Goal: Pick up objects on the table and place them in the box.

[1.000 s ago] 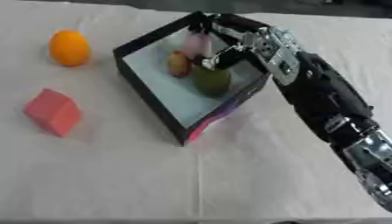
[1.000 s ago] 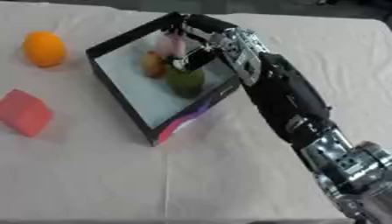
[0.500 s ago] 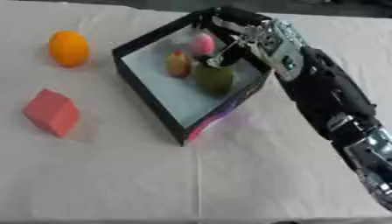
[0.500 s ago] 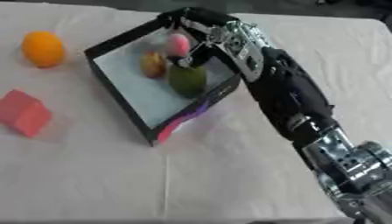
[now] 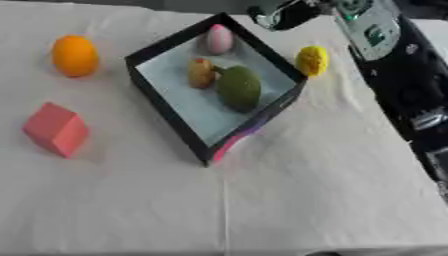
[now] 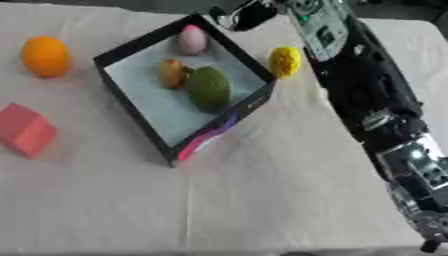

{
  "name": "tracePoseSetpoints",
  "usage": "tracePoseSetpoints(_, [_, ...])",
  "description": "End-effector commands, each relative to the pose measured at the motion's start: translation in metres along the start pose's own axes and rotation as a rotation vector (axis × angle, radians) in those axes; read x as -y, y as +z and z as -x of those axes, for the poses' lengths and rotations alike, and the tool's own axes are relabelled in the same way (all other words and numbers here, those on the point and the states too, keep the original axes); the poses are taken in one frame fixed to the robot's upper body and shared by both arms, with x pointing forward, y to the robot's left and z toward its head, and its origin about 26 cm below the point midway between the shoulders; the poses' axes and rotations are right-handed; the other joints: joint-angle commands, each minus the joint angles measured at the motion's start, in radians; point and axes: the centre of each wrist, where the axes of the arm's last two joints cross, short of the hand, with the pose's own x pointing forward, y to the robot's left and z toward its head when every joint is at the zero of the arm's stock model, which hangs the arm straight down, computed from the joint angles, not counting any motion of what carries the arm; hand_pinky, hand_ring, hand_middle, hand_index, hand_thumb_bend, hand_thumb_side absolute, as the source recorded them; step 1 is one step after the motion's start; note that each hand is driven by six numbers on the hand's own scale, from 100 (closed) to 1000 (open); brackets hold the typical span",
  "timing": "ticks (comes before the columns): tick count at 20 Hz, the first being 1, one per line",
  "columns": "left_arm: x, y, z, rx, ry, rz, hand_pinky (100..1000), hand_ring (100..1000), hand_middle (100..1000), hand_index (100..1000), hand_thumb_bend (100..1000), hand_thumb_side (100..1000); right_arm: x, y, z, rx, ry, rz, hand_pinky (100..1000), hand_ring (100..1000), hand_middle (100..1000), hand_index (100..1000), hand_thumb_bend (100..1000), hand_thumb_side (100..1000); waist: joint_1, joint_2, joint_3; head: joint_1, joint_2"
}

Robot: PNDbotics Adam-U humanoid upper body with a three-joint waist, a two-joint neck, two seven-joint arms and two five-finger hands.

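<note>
While the box (image 5: 166, 107) already holds three things — a pink egg shape (image 5: 219, 38), a small tan fruit (image 5: 201, 73) and a green avocado-like fruit (image 5: 238, 88) — three more lie on the bench (image 5: 306, 190) outside it. The right robot hand (image 6: 243, 15) hangs past the box's far corner, at the top of both views; its dark fingers look curled with nothing in them, though they are blurred and I cannot be sure how far they close. No left robot hand shows in either view.

The relation that matters is with the yellow fruit (image 6: 284, 61). It sits on the bench just below the robot hand, nearer the robot and a little toward the forearm side, touching or just beside the box's right wall. It is roundish, slightly taller than wide, so its long axis hardly constrains the approach. Being so near the right arm, it is the likely next pick, in my judgement: a short drop toward the robot, then a short carry left over the wall.

The orange (image 5: 74, 55) and the red block (image 5: 55, 129) lie well apart from the robot hand, across the box on its left side — better placed for the left arm, or a long reach.
</note>
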Motion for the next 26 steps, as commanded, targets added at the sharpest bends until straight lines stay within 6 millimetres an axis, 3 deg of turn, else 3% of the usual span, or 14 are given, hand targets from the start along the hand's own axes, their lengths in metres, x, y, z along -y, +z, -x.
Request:
tracePoseSetpoints(1, [-0.003, -0.004, -0.01, 0.027, -0.035, 0.026, 912, 828, 754, 845, 100, 703, 0.039, 0.025, 0.003, -0.012, 0.014, 0.014, 946, 861, 852, 994, 116, 100, 0.014, -0.037, -0.005, 0.011, 0.004])
tracePoseSetpoints(8, [-0.004, -0.003, -0.009, 0.021, -0.05, 0.033, 914, 829, 755, 845, 100, 707, 0.05, 0.08, 0.048, -0.13, 0.002, -0.097, 952, 887, 877, 989, 104, 113, 0.012, -0.033, -0.015, 0.032, 0.003])
tracePoseSetpoints(11, [-0.002, -0.004, -0.009, 0.023, -0.048, 0.044, 914, 830, 755, 846, 100, 708, 0.048, 0.095, 0.064, -0.158, 0.017, -0.166, 952, 891, 875, 985, 163, 142, 0.012, -0.03, -0.015, 0.03, 0.002])
tracePoseSetpoints(17, [0.0, -0.007, -0.01, 0.028, -0.043, 0.068, 915, 830, 756, 846, 100, 708, 0.043, 0.109, 0.086, -0.182, 0.075, -0.306, 947, 900, 877, 982, 286, 197, 0.008, -0.029, -0.006, 0.014, 0.001])
tracePoseSetpoints(22, [0.0, -0.008, -0.01, 0.024, -0.043, 0.073, 916, 831, 756, 846, 100, 712, 0.038, 0.115, 0.098, -0.197, 0.093, -0.372, 948, 898, 868, 978, 334, 227, 0.002, -0.027, 0.003, 0.003, -0.002])
tracePoseSetpoints(26, [0.001, -0.009, -0.011, 0.028, -0.041, 0.082, 916, 831, 764, 846, 100, 712, 0.035, 0.116, 0.107, -0.222, 0.096, -0.395, 946, 893, 861, 978, 362, 197, 0.0, -0.023, 0.007, -0.002, -0.001])
